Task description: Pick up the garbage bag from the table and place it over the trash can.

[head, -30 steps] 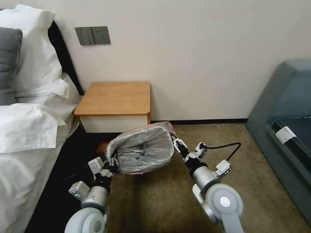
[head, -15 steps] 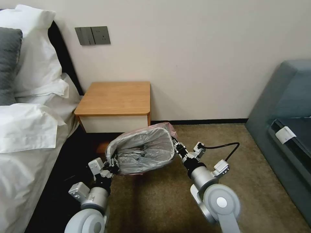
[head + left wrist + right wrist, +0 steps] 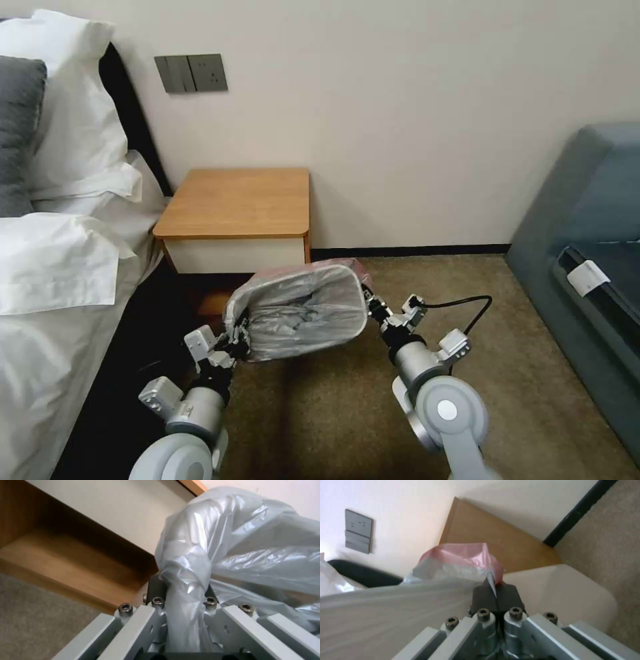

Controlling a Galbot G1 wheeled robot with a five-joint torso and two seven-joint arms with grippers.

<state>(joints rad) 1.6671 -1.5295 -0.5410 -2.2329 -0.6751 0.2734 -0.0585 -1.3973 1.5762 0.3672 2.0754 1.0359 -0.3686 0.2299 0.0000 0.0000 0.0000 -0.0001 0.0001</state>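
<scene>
A bed (image 3: 53, 267) with white pillows lies along the robot's left, and a grey-blue sofa (image 3: 587, 253) stands at the right on the brown carpet (image 3: 533, 413). Against the wall between them is the table (image 3: 240, 203), its wooden top bare, with the cream drawer front below and the open lower shelf visible in the left wrist view. Just in front of the table and lower than its top, the garbage bag (image 3: 300, 310) lines the trash can held up between the two arms above the carpet, its wide mouth tilted toward the head camera and the pinkish-red rim showing along its far edge. The left claw (image 3: 238, 331) is clamped on the bag's left edge; in the left wrist view a twisted bunch of grey plastic (image 3: 186, 590) runs down between its dark fingers (image 3: 156, 590). The right claw (image 3: 367, 301) is pressed together on the bag's right edge, and in the right wrist view the fingers (image 3: 483, 597) meet on a thin fold of the film beside the pink rim (image 3: 466, 555). A grey switch plate (image 3: 191, 73) sits on the wall above the table.
</scene>
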